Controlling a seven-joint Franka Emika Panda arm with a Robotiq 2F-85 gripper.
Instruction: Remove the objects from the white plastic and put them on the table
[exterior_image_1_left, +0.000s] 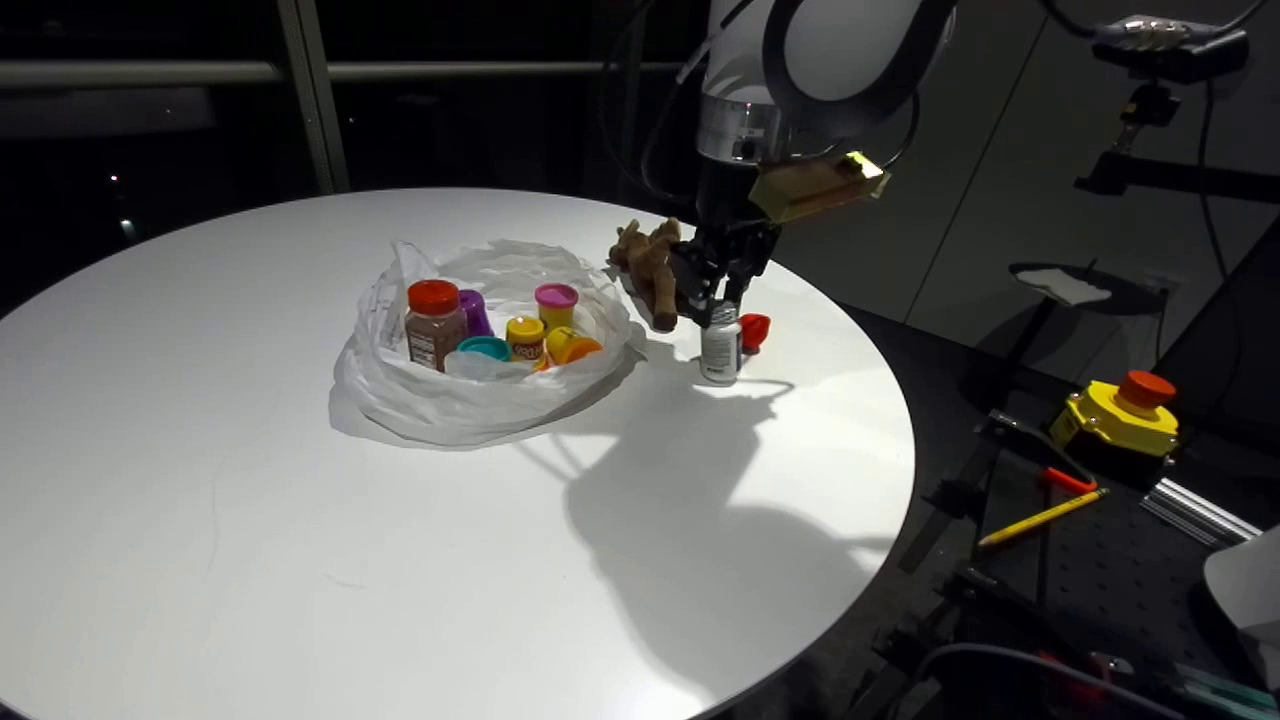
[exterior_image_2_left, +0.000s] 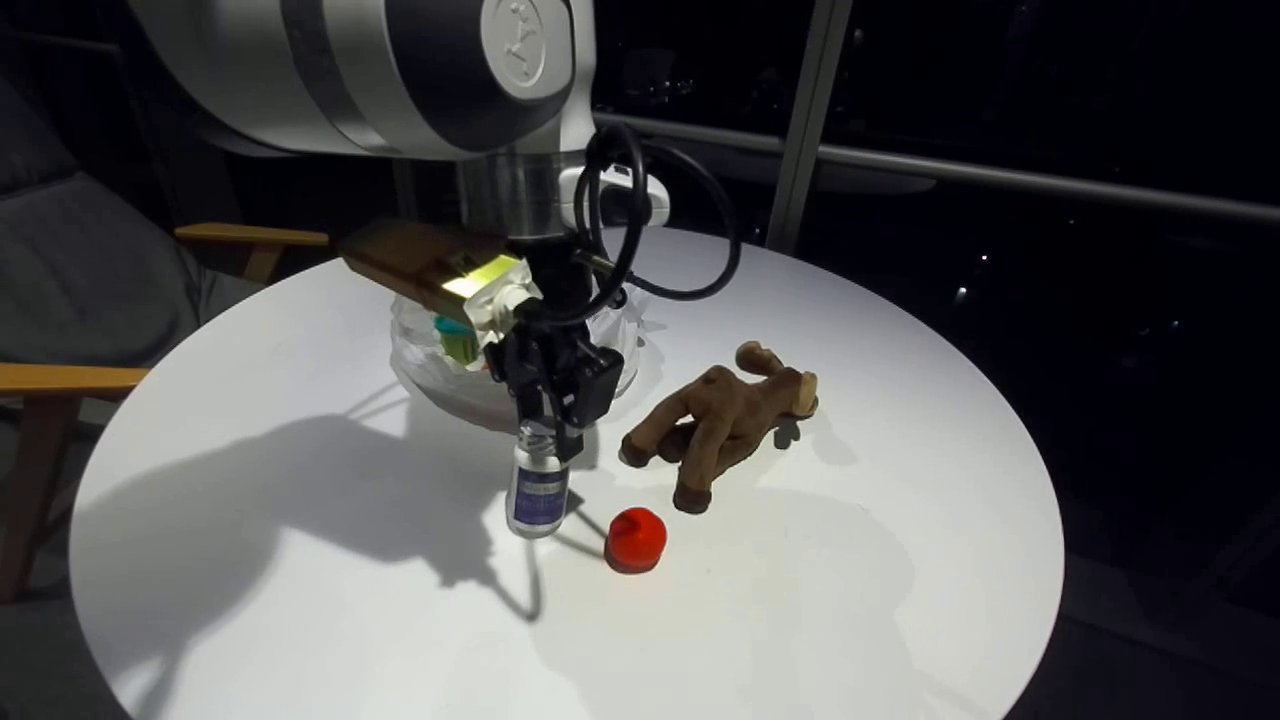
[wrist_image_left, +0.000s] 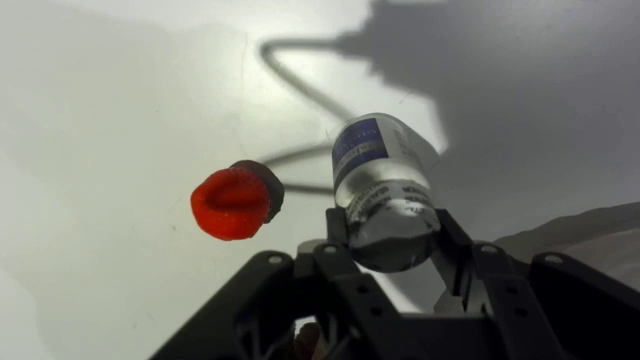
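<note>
Currently, the gripper (wrist_image_left: 392, 227) is grasping a white bottle (exterior_image_1_left: 720, 352), its dark fingers (wrist_image_left: 336, 222) flanking the upper end from both sides. The bottle is pointing base-down toward the round white table (exterior_image_1_left: 300, 550), showing a purple-blue label patch, and its base is touching the top. Near it, yet apart, a bright red piece (exterior_image_2_left: 636, 538) is resting on the table. A brown toy animal (exterior_image_2_left: 735, 415) is lying with legs spread, near the table's back edge in an exterior view. Also toward that back edge rather than the front one, a white plastic bag (exterior_image_1_left: 470, 412) is sitting open, its crumpled rim ringing several toys. Inside, close to the bag's left rim, a red-lidded jar (exterior_image_1_left: 436, 328) is standing with a purple tub (exterior_image_1_left: 474, 313) just beside it and a teal-topped tub (exterior_image_1_left: 484, 347) in front. Toward the right rim, a pink-lidded yellow tub (exterior_image_1_left: 556, 305) is standing behind a small yellow tub (exterior_image_1_left: 524, 341) and a yellow-and-orange tub (exterior_image_1_left: 572, 346), the latter leaning over. Past the table's right edge, a yellow pencil (exterior_image_1_left: 1042, 518) is lying.
</note>
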